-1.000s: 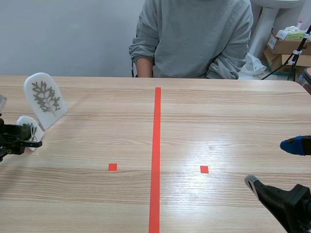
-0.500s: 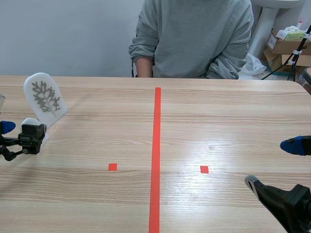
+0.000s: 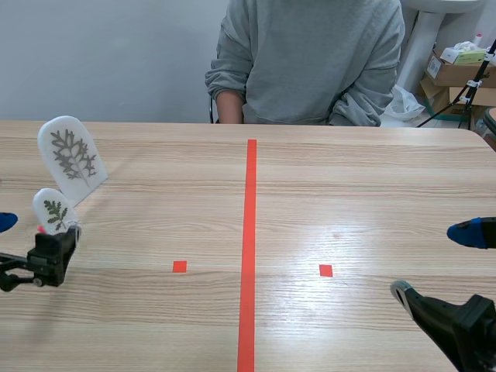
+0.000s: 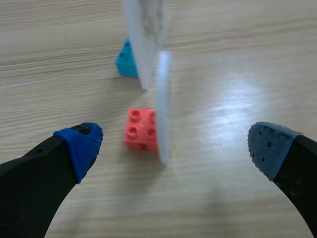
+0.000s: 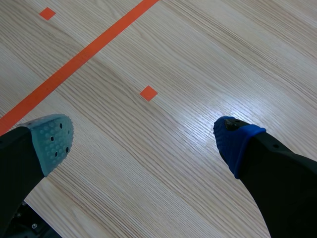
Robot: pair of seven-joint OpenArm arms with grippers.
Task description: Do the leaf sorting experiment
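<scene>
**Small leaf card (image 3: 53, 211) stands free ahead of the wide-open left gripper (image 3: 29, 239)**

The small leaf card is a white, round-topped plate with a dark green sprig on its face. It stands upright near the left edge of the counter (image 3: 349, 178). In the left wrist view it shows edge-on, set into a red brick (image 4: 141, 130) that serves as its foot. Just behind it stands the large leaf card (image 3: 71, 157), of the same shape and bearing a bigger grey-green branching leaf. A blue brick (image 4: 127, 62) sits at the base of this larger plate. The two cards are near each other; whether they touch cannot be told.

The left gripper is low over the counter with its fingers spread wide and nothing between them. Its blue pads (image 4: 81, 144) lie to either side, short of the red brick, and touch neither brick nor card.

The right gripper (image 3: 430, 261) is well apart from the cards, at the counter's right side, also spread wide and holding nothing. Under it the right wrist view shows bare wood, two small orange-red squares and a stretch of orange-red tape line.

An orange-red tape line (image 3: 249, 248) runs down the middle of the counter. A person in a grey sweatshirt (image 3: 310, 62) sits across it, and cardboard boxes (image 3: 457, 74) stand behind at the right.
</scene>
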